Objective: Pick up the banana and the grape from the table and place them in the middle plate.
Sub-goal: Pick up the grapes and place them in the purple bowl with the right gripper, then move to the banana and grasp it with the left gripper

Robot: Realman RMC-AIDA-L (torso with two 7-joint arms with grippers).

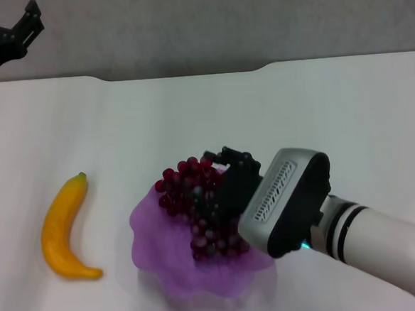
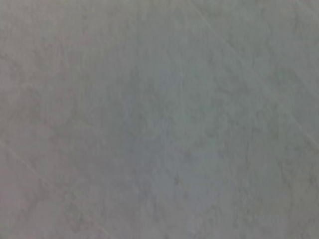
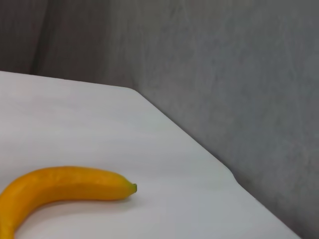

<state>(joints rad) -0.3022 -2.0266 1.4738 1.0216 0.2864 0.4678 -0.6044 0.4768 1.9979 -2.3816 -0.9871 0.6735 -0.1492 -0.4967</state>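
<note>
The white bench [image 1: 318,112] meets a grey wall beyond its notched far edge. The right tool [image 1: 220,179] sits among the grape [image 1: 197,206] in the middle plate [image 1: 152,234], its grip impossible to tell. The banana [image 1: 63,229] lies left; the left tool [image 1: 24,29] hangs open, far left.

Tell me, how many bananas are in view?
1. The banana lies on the table, left of the middle plate and apart from it. None seems hidden.
</note>
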